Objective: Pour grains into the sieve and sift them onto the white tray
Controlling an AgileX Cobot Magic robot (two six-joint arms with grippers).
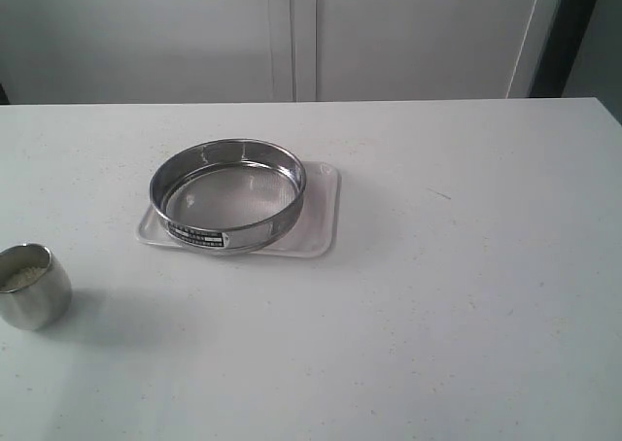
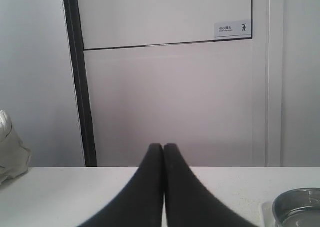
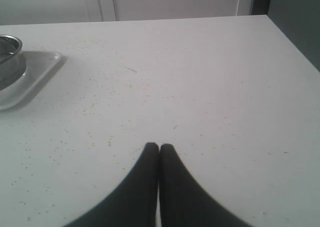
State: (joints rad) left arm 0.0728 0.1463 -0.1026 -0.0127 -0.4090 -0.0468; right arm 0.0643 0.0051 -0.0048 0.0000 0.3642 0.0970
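My left gripper (image 2: 163, 147) is shut tight with nothing in it, tips pressed together. My right gripper (image 3: 159, 147) is the same, shut and empty, well above the table (image 1: 437, 315). Neither arm shows in the wide view.

The sieve (image 1: 227, 194) sits on the tray (image 1: 319, 218), toward the tray's left end, so a strip of tray shows on the right. I can't see any grains in the sieve. The grains (image 1: 21, 277) are in the cup (image 1: 34, 286). It stands upright near the left edge of the table, well apart from the sieve.

So I think the job is at the very start: get the cup. The left arm works on that side, so I would use it. First I must open the jaws wider than the cup. Then I would come at the cup from the side and squeeze gently. The cup is shiny and round, so it may slip or spin. I would lift it slowly and keep it level so nothing spills. Then I would carry it over the middle of the sieve and tip it bit by bit. The sieve's rim is low, so a fast pour could bounce grains out onto the table.
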